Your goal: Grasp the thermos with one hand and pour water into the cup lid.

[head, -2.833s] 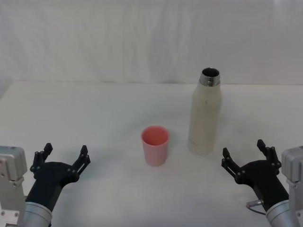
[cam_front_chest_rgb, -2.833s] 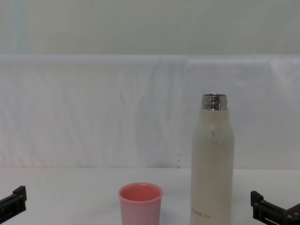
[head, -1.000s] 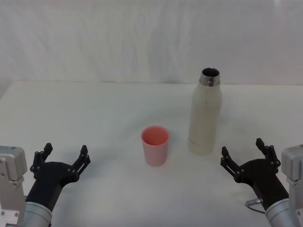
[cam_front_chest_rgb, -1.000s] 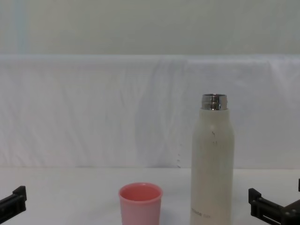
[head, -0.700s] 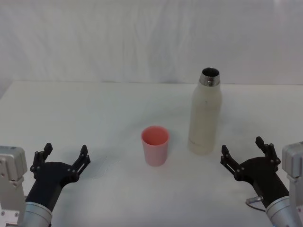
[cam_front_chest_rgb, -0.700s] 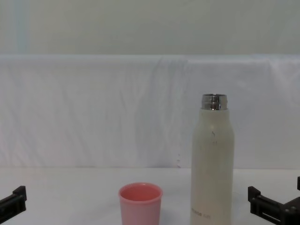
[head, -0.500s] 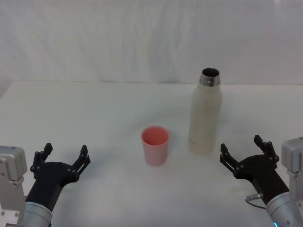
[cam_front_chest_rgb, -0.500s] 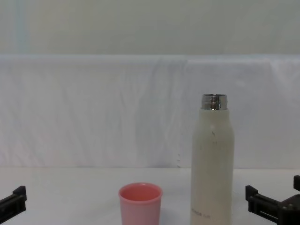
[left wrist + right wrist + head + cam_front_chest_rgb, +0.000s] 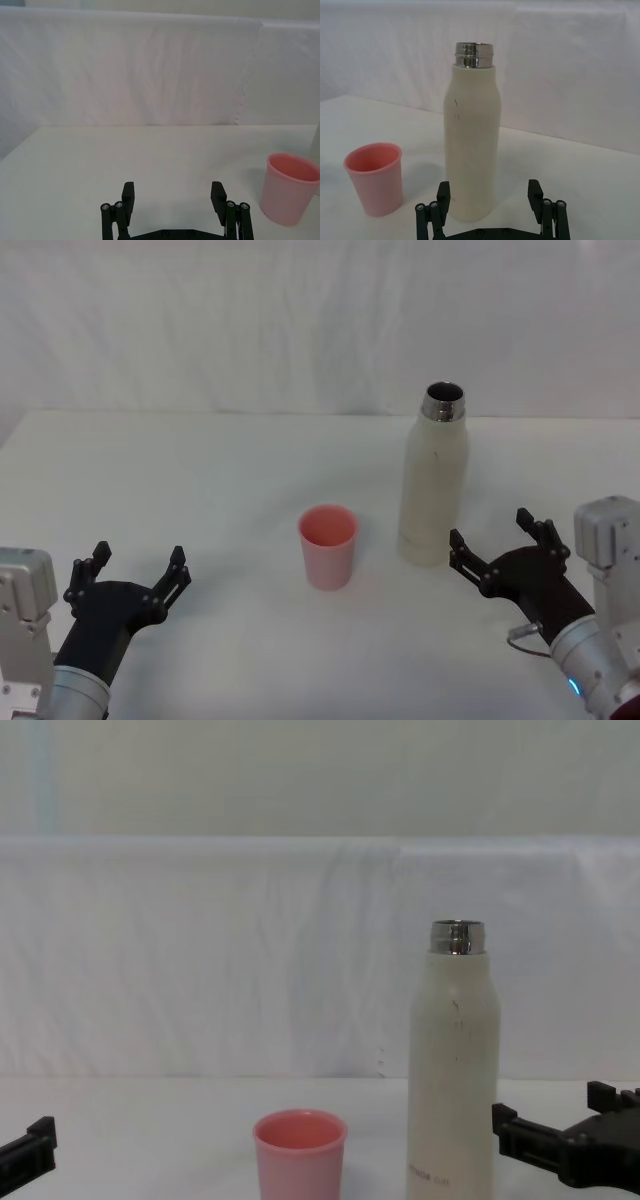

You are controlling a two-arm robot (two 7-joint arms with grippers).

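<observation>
Thermos (image 9: 432,483) stands upright on white table (image 9: 200,480), right of middle. Tall, slim, cream-white, smooth; shiny steel neck, top open. Small pink cup lid (image 9: 327,546) near its left, apart, smooth plastic. Right gripper (image 9: 497,545) just beside thermos base, black fingers spread wide, holding nothing. Left gripper (image 9: 137,578) well apart, spread too.

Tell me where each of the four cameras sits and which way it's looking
Head: high, looking down; thermos, cup lid, left gripper, right gripper.
Chest: low, level; right gripper beside thermos.
Left wrist: behind open left gripper, cup lid off to one side.
Right wrist: behind open right gripper, facing thermos.
All share the cup lid.
</observation>
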